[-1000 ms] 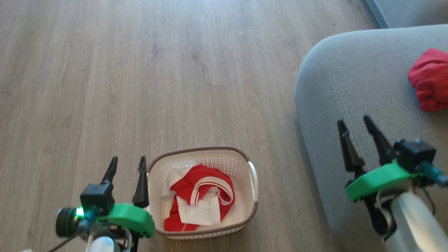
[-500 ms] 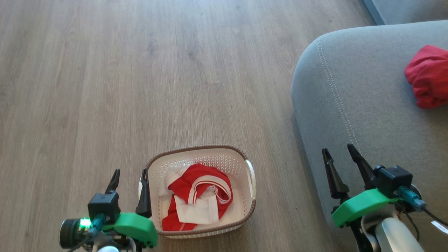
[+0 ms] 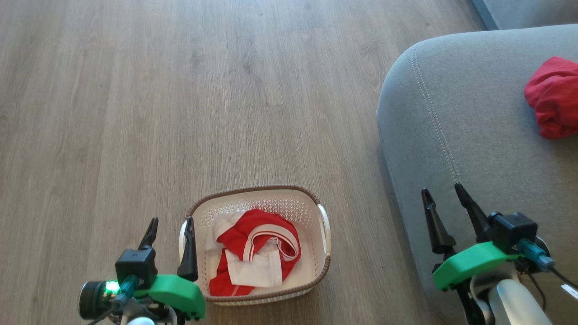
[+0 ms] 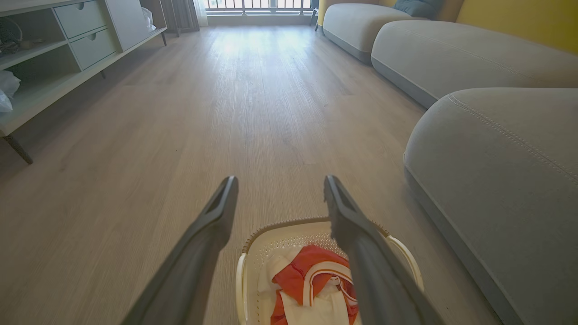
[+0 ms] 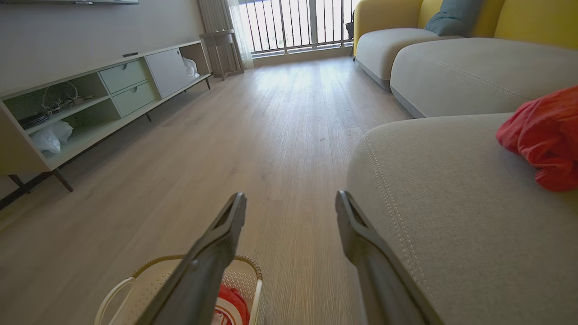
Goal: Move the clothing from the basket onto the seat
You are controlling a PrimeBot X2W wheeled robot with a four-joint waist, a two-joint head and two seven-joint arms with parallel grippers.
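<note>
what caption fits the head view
Open left pincer beside the basket with the red-and-white garment; open right pincer over the seat bearing the red garment.

The head camera looks steeply down at the floor [image 3: 180, 113] from above, basket [image 3: 289, 206] at 6 o'clock, seat [image 3: 474, 135] at 3 o'clock. Both wrist cameras sit low, facing level toward the window [image 5: 293, 25] at 12 o'clock; all three share basket and seat.

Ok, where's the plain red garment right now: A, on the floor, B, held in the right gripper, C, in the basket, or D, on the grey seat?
D: the plain red garment lies bunched on the grey seat, while the red and white one is in the basket.
</note>
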